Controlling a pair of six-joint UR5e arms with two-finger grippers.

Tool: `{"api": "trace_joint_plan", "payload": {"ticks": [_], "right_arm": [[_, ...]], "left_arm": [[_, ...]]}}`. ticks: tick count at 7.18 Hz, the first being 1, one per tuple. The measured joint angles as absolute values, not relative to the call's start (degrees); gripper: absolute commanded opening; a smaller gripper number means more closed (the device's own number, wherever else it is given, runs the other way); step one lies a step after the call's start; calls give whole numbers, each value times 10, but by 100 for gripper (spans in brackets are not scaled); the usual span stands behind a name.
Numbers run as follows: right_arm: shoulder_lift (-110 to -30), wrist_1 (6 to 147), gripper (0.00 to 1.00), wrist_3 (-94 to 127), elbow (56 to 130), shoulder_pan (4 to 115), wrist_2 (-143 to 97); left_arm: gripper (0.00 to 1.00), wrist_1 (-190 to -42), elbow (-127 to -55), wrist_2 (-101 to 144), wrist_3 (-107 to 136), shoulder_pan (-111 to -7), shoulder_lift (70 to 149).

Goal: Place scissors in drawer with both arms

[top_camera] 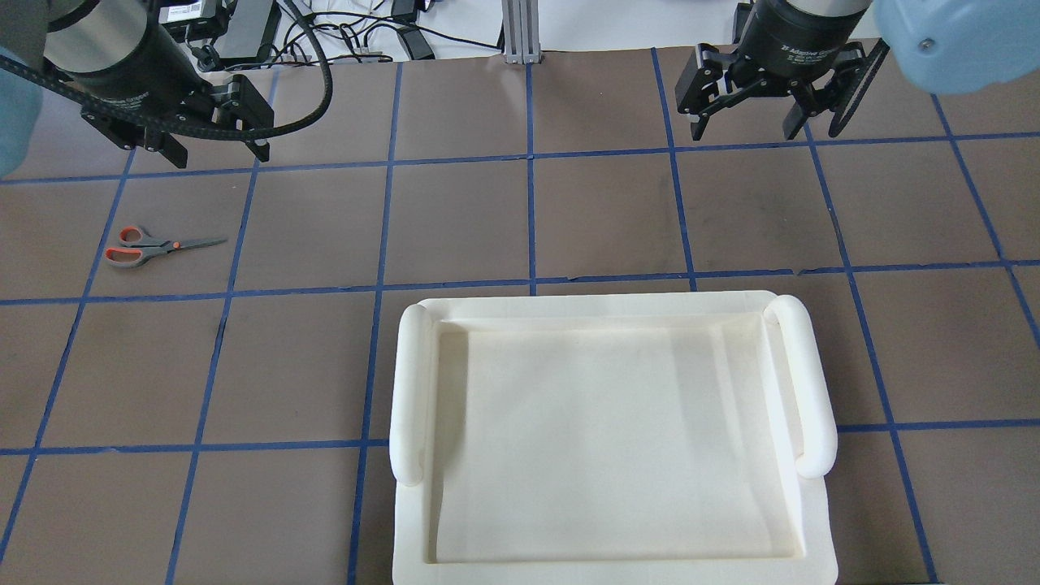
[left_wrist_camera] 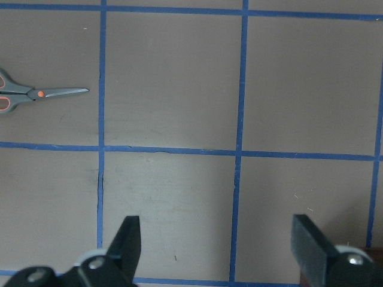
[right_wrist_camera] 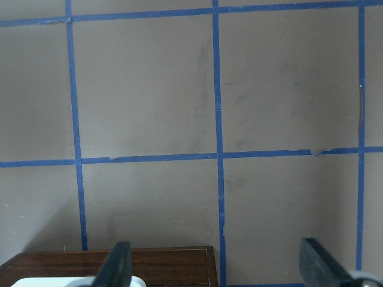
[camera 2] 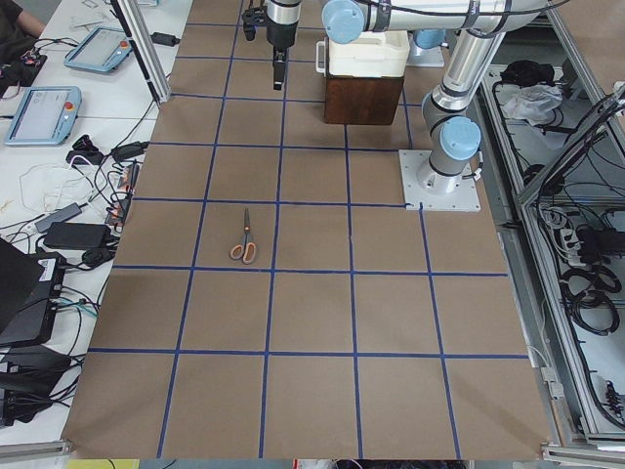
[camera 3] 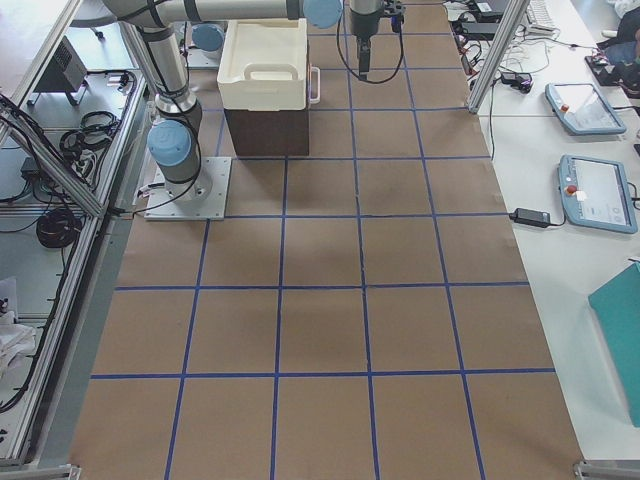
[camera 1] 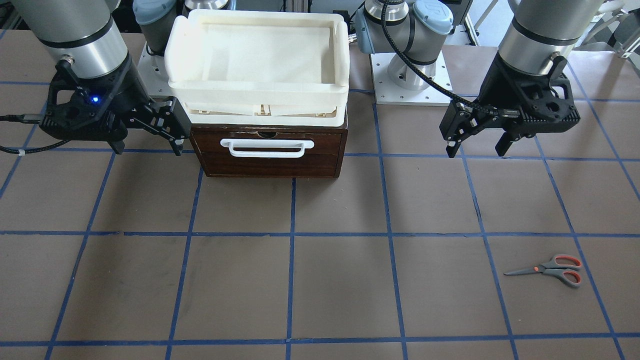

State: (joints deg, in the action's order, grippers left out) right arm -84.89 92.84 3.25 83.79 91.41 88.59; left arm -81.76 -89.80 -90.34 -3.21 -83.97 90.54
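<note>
The scissors (camera 1: 546,270) lie flat on the brown table on my left side, blades shut; they also show in the overhead view (top_camera: 154,245) and at the left edge of the left wrist view (left_wrist_camera: 36,94). The drawer (camera 1: 270,162) is shut, its dark front and white bar handle (camera 1: 267,147) facing the operators' side. My left gripper (camera 1: 477,150) hangs open and empty above the table, apart from the scissors, as the overhead view (top_camera: 218,154) also shows. My right gripper (camera 1: 149,147) is open and empty, above the table in front of the cabinet.
A white plastic bin (camera 1: 260,55) sits on top of the dark cabinet (camera 2: 363,93) and fills the overhead view's lower middle (top_camera: 609,439). Blue tape lines grid the table. Both arm bases (camera 1: 410,75) stand behind the cabinet.
</note>
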Motion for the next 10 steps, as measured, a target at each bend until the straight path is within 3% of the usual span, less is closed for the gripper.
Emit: {"api": "trace_joint_plan", "payload": {"ticks": [1, 5, 8, 10], "right_arm": [[-849, 928, 100, 33, 838, 914, 886], [-830, 929, 100, 16, 841, 934, 882], [-756, 933, 100, -65, 852, 1042, 869], [-735, 934, 100, -289, 853, 1058, 838]], "left_arm": [[100, -818, -899, -902, -31, -839, 908], [100, -821, -901, -902, -50, -829, 919], [100, -840, -896, -908, -364, -714, 934], [100, -839, -892, -939, -627, -656, 963]]}}
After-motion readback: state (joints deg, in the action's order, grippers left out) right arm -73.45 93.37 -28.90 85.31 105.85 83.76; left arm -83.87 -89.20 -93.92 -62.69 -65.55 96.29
